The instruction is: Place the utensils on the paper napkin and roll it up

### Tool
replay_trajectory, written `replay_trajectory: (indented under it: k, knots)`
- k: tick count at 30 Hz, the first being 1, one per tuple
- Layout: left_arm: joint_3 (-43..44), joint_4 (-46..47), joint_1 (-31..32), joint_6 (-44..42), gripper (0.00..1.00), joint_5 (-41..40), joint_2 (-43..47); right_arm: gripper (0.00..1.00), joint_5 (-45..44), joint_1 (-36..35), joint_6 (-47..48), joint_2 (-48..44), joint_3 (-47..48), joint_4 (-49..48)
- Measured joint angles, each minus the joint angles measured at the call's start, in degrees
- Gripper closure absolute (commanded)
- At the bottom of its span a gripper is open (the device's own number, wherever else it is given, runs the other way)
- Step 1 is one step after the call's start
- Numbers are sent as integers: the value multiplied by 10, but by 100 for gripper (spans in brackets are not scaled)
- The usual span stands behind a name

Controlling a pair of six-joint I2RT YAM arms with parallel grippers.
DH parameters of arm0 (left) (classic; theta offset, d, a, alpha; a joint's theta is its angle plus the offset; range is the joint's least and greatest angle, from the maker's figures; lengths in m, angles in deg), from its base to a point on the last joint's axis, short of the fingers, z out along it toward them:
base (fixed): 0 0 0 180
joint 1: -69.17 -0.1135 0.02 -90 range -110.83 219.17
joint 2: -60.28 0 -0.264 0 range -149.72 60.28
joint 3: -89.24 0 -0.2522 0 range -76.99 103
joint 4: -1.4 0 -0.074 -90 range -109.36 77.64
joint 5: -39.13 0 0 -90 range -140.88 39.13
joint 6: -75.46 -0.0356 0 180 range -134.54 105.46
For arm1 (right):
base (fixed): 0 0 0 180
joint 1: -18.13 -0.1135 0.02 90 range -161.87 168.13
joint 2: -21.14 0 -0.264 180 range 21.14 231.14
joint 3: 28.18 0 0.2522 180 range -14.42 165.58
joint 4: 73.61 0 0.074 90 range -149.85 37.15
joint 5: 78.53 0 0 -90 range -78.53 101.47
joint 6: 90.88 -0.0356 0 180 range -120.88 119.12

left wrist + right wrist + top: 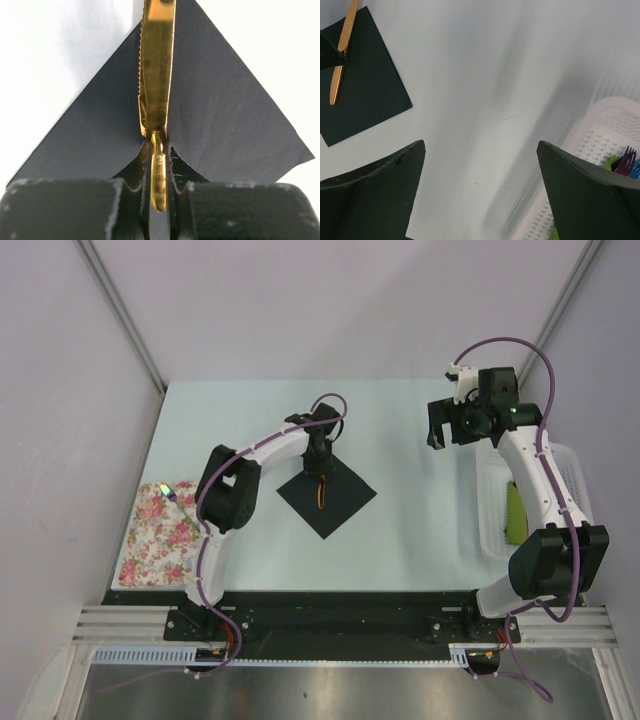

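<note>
Here the counter (pixel 400 530) is seen from above and from both wrists. The black paper napkin (pixel 340 502) (pixel 225 115) (pixel 365 90) lies flat near the counter's middle, turned so that one corner points toward the arm bases. A yellow-orange knife (pixel 321 492) (pixel 157 65) (pixel 340 55) lies over the napkin along its corner-to-corner line. In the left wrist view the serrated blade reaches past the far corner and the handle end sits between the left fingers (pixel 320 472) (pixel 140 167). These stand nearly together, one close on each side of the handle, with only thin dark slits beside it; whether they press on it cannot be told.

The right fingers (pixel 437 430) (pixel 375 190) are spread wide with nothing between them. They hang above bare counter at the far right, well apart from the napkin. A white perforated basket (pixel 490 520) (pixel 600 125) beside the right arm holds a green bundle (pixel 516 510) and purple and blue fork tips (pixel 626 160). A floral cloth (pixel 155 535) lies at the counter's near left edge.
</note>
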Motion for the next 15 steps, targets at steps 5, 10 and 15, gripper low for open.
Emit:
replay_trajectory:
  k: [5, 10, 15]
  knots:
    - [4, -1, 0, 0, 78, 1, -10, 0, 0, 2, 0, 0, 0, 0]
    - [7, -1, 0, -1, 59, 7, -12, 0, 0, 3, 0, -1, 0, 0]
    - [23, -7, 0, -7, 49, 10, -12, 0, 0, 5, 0, -1, 0, 0]
